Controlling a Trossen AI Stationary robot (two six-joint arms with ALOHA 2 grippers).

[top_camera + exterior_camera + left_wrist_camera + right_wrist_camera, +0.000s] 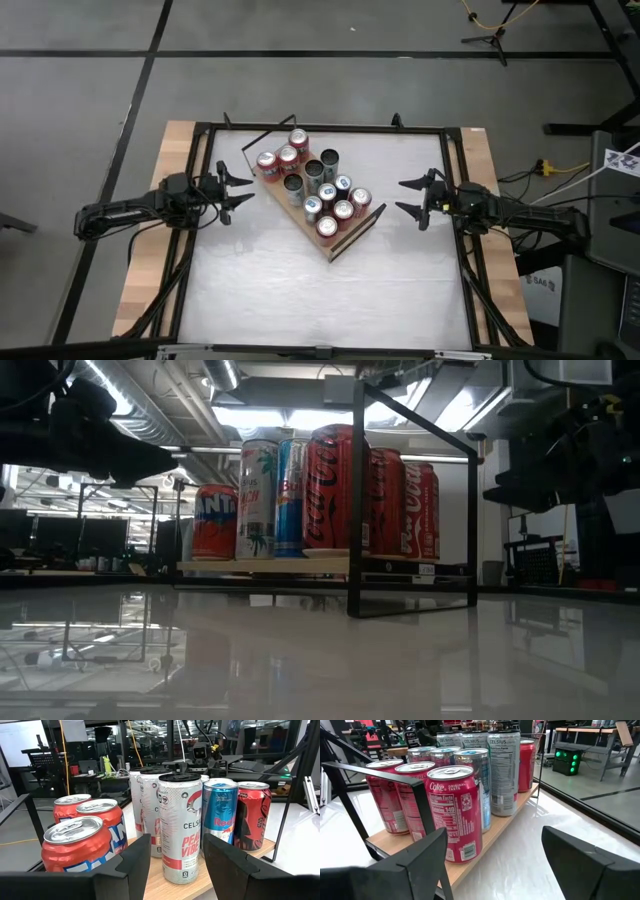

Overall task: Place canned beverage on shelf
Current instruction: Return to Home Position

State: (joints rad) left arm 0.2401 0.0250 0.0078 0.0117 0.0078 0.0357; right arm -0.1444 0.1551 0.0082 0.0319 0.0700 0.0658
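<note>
Your white tabletop (300, 290) carries the light-brown wooden shelf (336, 247), set at a slant toward the far side of its middle. On the shelf you see twelve cans (313, 188) standing upright in close rows, red ones at both ends. A black wire rail (356, 500) stands at each end.

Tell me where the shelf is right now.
In the high view, the shelf lies diagonally near the middle of the white table, loaded with cans. It sits between the open left claw and the open right claw.
</note>
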